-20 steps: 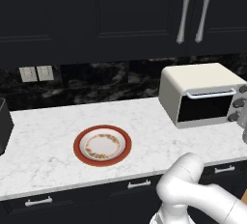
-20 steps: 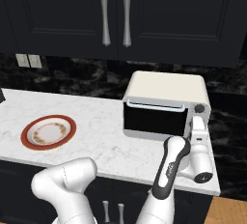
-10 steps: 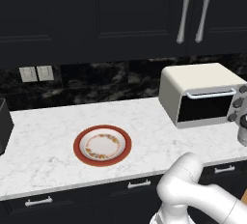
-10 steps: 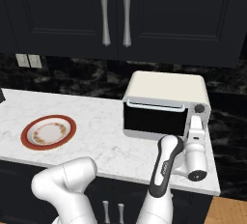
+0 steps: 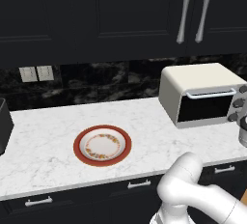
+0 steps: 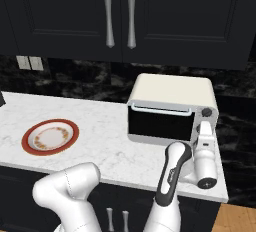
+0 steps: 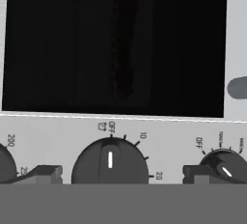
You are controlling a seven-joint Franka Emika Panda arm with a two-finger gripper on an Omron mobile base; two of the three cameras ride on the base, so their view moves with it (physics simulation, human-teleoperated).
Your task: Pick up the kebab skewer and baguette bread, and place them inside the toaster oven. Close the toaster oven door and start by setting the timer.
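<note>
The cream toaster oven [image 5: 200, 80] [image 6: 172, 93] stands on the right of the counter. Its dark glass toaster oven door [image 6: 159, 124] [image 7: 116, 44] is shut, with the silver handle along the top edge. My gripper [image 6: 205, 130] [image 7: 123, 175] is close in front of the knob panel at the oven's right end. It is open, with one fingertip [image 7: 46, 174] on each side of the middle knob [image 7: 110, 162]. That knob's white pointer stands at OFF. Neither fingertip visibly touches it. The kebab skewer and baguette bread are out of view.
A red-rimmed plate [image 5: 102, 146] [image 6: 50, 137] lies bare on the white marble counter [image 5: 43, 141], left of the oven. A dark box [image 5: 4, 126] sits at the far left edge. Black cabinets with silver handles [image 5: 193, 13] hang above. Another knob [image 7: 224, 162] is to the right.
The hand has sunk slightly in front of the oven's knob panel. The jaws stay open; oven, door and plate are unmoved.
</note>
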